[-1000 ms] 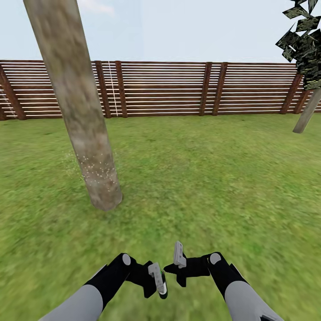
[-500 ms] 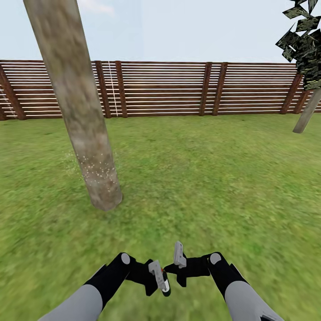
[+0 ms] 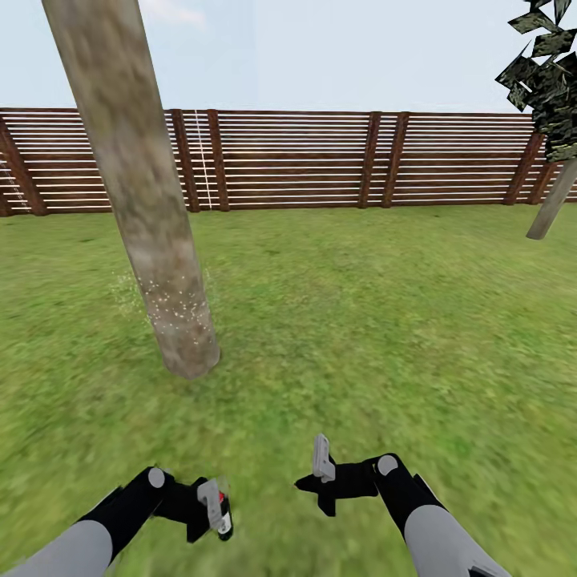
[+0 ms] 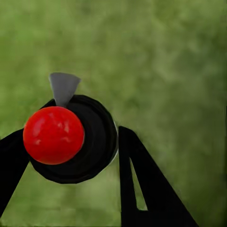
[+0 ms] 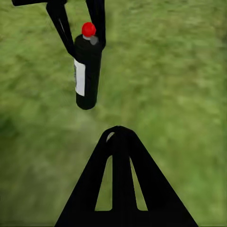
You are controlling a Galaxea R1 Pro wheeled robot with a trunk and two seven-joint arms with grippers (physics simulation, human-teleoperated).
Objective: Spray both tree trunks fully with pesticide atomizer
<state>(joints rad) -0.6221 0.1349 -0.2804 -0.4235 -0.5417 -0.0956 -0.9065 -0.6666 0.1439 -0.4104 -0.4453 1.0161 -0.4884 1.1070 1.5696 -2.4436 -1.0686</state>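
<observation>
The nearer tree trunk (image 3: pixel 132 172) rises thick and pale grey-brown at the head view's left, leaning a little. Pale pesticide specks (image 3: pixel 172 303) dot its lower part and the air beside it. A second tree trunk (image 3: pixel 553 200) stands far right by the fence. My left gripper (image 3: pixel 210 513) is shut on the atomizer (image 3: pixel 225 521), a black bottle with a red cap and white label, low over the grass. The left wrist view looks down on the red cap (image 4: pixel 53 135) between the fingers (image 4: pixel 142 184). My right gripper (image 3: pixel 308 483) is shut and holds nothing; its wrist view shows the atomizer (image 5: pixel 87 71) ahead.
Green lawn (image 3: pixel 377 320) spreads all around, with wide free room between the two trees. A brown slatted wooden fence (image 3: pixel 304 160) closes the far side. Dark leaves (image 3: pixel 545 72) hang at the upper right.
My left arm has swung out to the left and slightly lower, carrying the atomizer away from the right gripper. The right arm and the view have not moved.
</observation>
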